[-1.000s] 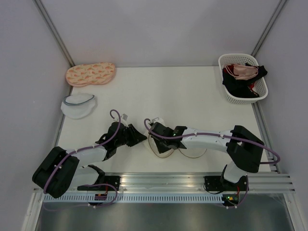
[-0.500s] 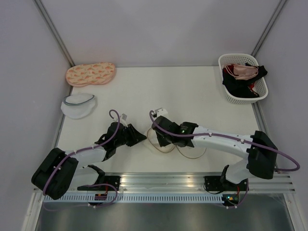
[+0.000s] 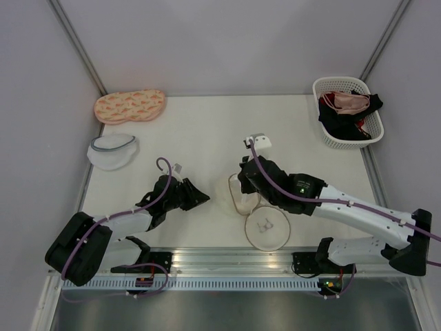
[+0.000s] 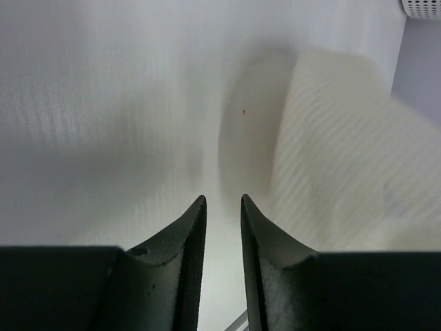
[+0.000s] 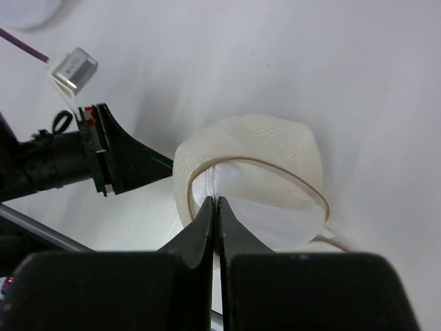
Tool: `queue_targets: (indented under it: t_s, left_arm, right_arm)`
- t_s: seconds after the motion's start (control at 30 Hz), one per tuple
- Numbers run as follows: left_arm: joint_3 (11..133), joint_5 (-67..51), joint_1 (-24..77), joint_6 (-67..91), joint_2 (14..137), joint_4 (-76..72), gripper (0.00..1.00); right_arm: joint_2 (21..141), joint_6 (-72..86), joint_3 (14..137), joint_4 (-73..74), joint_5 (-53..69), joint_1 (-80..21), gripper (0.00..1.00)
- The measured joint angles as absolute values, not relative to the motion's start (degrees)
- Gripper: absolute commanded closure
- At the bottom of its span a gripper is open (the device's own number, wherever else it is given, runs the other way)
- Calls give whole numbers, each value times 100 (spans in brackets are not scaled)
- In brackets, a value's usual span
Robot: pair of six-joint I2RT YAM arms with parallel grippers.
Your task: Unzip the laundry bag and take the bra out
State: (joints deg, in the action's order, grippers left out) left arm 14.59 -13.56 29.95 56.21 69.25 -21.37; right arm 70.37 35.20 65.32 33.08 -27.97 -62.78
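Your laundry bag (image 3: pixel 238 200) sits on the counter (image 3: pixel 207 131) close to the near edge, about midway between the left and right edges, and it is unzipped and folded open. The domed half stands on its rim, its mouth turned up towards your right arm. The flat face (image 3: pixel 267 229) lies flat just beside it, symbol upward, closer to the near edge. Opened out like this, the bag's long axis runs on a diagonal from the dome towards the near right corner.

Your right end effector (image 5: pixel 217 207) is pinched closed at the mouth of the dome, gripping a fold of the white bra (image 5: pixel 275 224), most of which lies inside the mesh shell.

Your left end effector (image 4: pixel 222 207) hangs low over the counter just left of the bag, pointing at it, fingers parted by a narrow slit and holding nothing.

A white pouch (image 3: pixel 114 150) and a peach pouch (image 3: pixel 129 106) lie along the left edge; a basket (image 3: pixel 324 86) stands in the far right corner
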Motion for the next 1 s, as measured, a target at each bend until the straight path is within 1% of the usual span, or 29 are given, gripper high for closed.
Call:
queue_targets:
  t_s: [0.23,0.4,0.47,0.53,0.6,0.7,0.73,0.77,0.8,0.87,0.9,1.0]
  left_arm:
    - [1459,-1356,2991,5621,6925,-2108,69]
    - [1459,-1356,2985,5621,6925,-2106,70]
    - [1459,-1356,2985,5621,6925,-2108,70]
    - [1459,-1358,2985,5621,6925,-2108,71]
    - [1459,-1358,2985,5623,6919,-2108,73]
    - [1455,-1367,2969,5655,6733,-2060,73]
    - [1448,-1372,2969,5680,6595,-2023,72]
    - [1441,-1374,2969,5706,6379,-1973,69]
    - [1441,-1382,2969,5721,6123,-1933,58]
    - [1461,-1406,2969,5763,5551,-1839,43]
    - [1516,-1413,2971,5756,5286,-1772,30]
    - [1900,-1431,3011,5658,4816,-1406,16]
  right_arm:
    - [5909,3503,6082,2471,-3020,-6278,99]
    - [5391,3288,5927,1844,-3000,-6278,100]
    - [5363,3205,5944,1719,-2895,-6274,100]
    - [5614,3114,6239,1968,-2602,-6160,100]
    - [5918,3020,6462,1876,-2222,-6060,100]
    - [5986,3013,6353,1946,-1977,-6014,100]
    - [6001,3015,6366,2067,-1984,-6010,99]
    - [6053,3017,6429,2241,-2001,-5999,100]
    - [6154,3017,6521,2397,-2025,-5996,99]
    - [6440,3022,6707,2633,-2049,-5972,100]
    - [6571,3028,6724,2685,-2043,-5972,100]
    - [6814,3063,6663,2834,-1984,-5948,100]
